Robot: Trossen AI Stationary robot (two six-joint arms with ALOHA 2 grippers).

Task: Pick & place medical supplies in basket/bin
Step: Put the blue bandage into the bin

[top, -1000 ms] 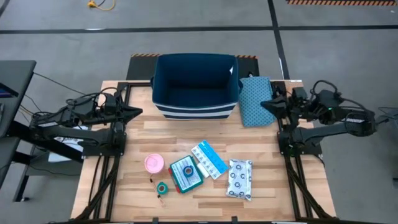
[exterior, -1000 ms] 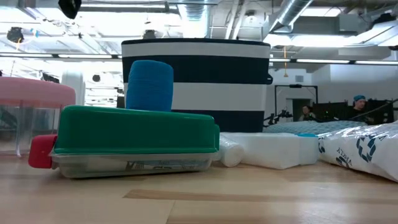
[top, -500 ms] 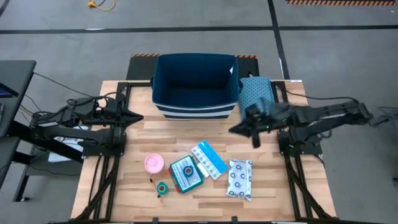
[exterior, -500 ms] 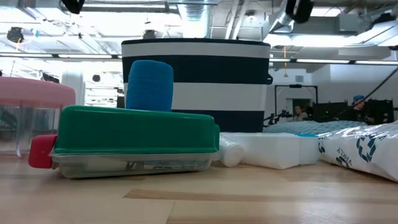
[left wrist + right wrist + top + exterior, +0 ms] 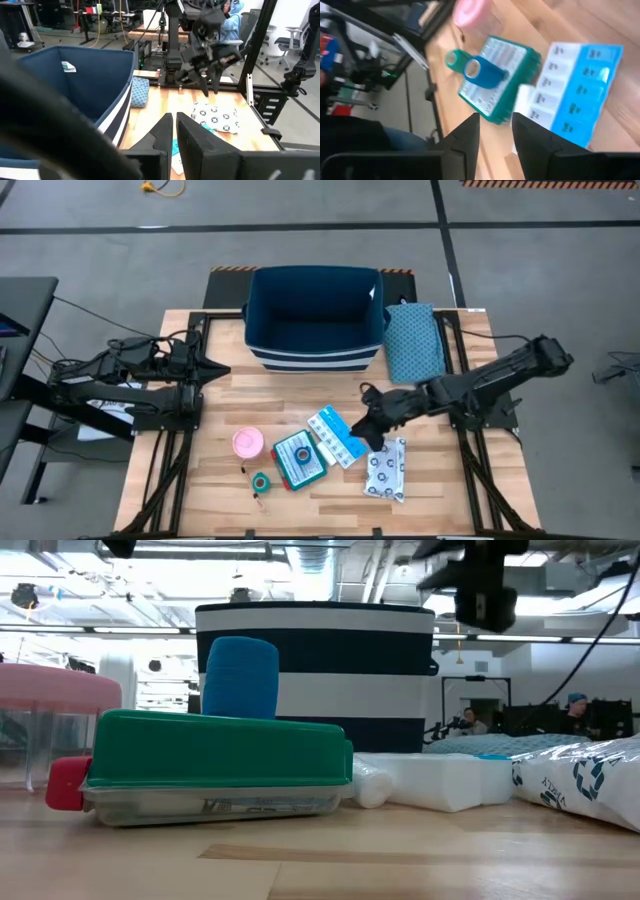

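The navy bin (image 5: 315, 315) stands at the table's far middle. Near the front edge lie a clear tub with a pink lid (image 5: 248, 442), a tiny green tape roll (image 5: 261, 480), a teal flat box (image 5: 299, 461) with a blue roll on top (image 5: 482, 70), a light-blue and white packet (image 5: 336, 436) and a white ring-patterned pouch (image 5: 386, 467). My right gripper (image 5: 371, 424) hangs open and empty above the table between packet and pouch; its wrist view (image 5: 496, 120) looks down on box and packet (image 5: 575, 90). My left gripper (image 5: 215, 366) is shut and empty at the table's left side.
A teal dotted cloth (image 5: 412, 340) lies right of the bin. Bare wood lies between the bin and the row of supplies. In the low view the right gripper (image 5: 485, 590) hangs high above the table. People sit in the room beyond the table.
My right gripper has swung from the table's right edge, beside the dotted cloth, toward the table's middle and near edge, and has come down over the packet and pouch. No supply has moved.
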